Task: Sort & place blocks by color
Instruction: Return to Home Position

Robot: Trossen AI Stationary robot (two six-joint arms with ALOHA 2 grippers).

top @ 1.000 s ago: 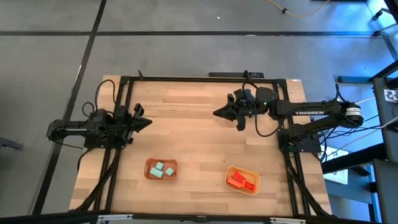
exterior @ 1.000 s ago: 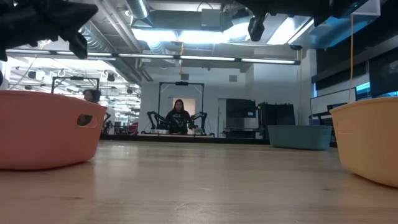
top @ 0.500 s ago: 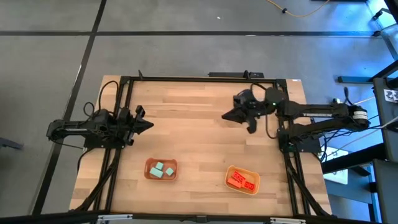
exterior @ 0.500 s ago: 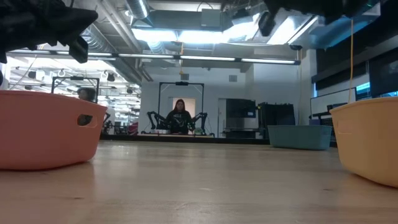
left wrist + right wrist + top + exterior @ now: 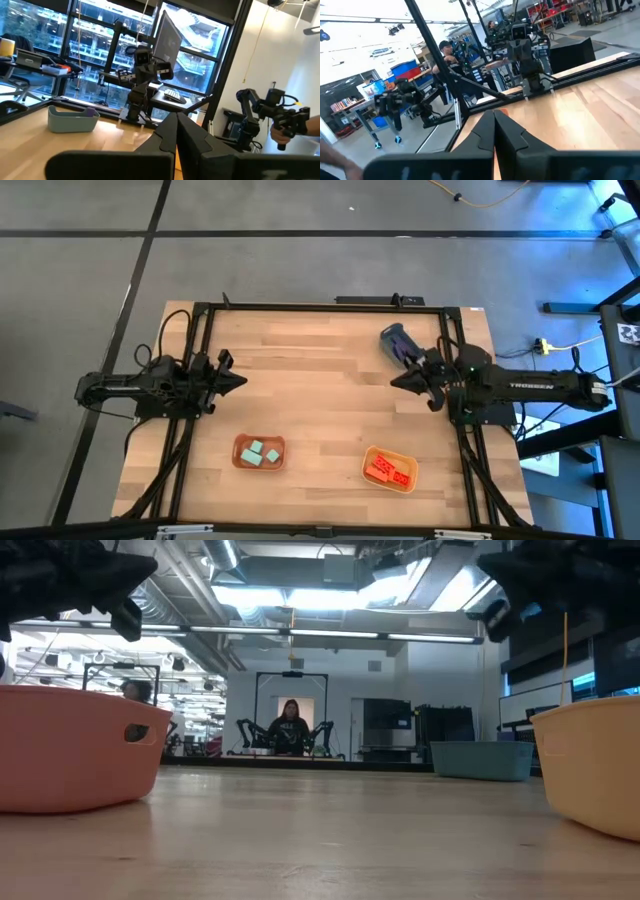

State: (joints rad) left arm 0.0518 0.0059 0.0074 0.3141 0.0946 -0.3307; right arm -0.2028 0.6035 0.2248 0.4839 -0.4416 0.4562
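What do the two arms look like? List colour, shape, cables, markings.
Both arms are black, slim and jointed. The left arm trails looped black cables; the right arm bears white TROSSEN lettering. Left pincer and right pincer are dark tapered wedges.

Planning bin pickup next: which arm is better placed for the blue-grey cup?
Right, probably: the right hand sits close to the blue-grey cup, on the same side; the left hand is at the opposite edge.
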